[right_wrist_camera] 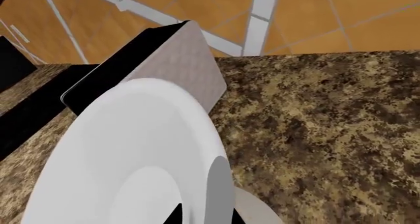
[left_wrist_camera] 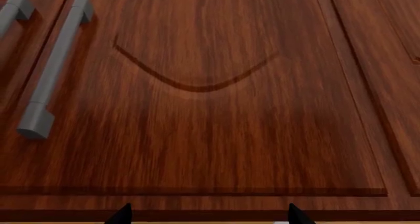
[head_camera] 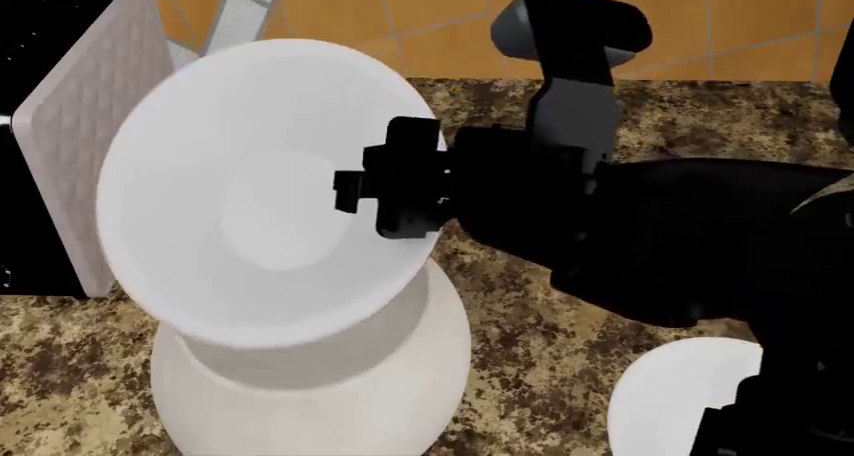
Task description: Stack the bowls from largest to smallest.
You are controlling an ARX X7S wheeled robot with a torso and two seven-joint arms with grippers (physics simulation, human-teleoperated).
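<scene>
A bright white flared bowl (head_camera: 254, 206) hangs tilted on its side just above the big off-white globe-shaped bowl (head_camera: 307, 401). My right gripper (head_camera: 387, 191) is shut on the flared bowl's rim. In the right wrist view that rim (right_wrist_camera: 196, 150) runs between the two dark fingertips of the right gripper (right_wrist_camera: 203, 215), and a sliver of the globe bowl (right_wrist_camera: 256, 211) shows below. A second white flared bowl (head_camera: 674, 401) stands on the counter at the near right. My left gripper (left_wrist_camera: 208, 215) is open, empty, and faces a wooden cabinet door.
A quilted grey-white box (head_camera: 94, 126) stands at the back left, close behind the held bowl. The speckled granite counter (head_camera: 534, 346) meets an orange tiled wall (head_camera: 400, 26). Grey bar handles (left_wrist_camera: 56, 71) sit on the cabinet door (left_wrist_camera: 217, 111).
</scene>
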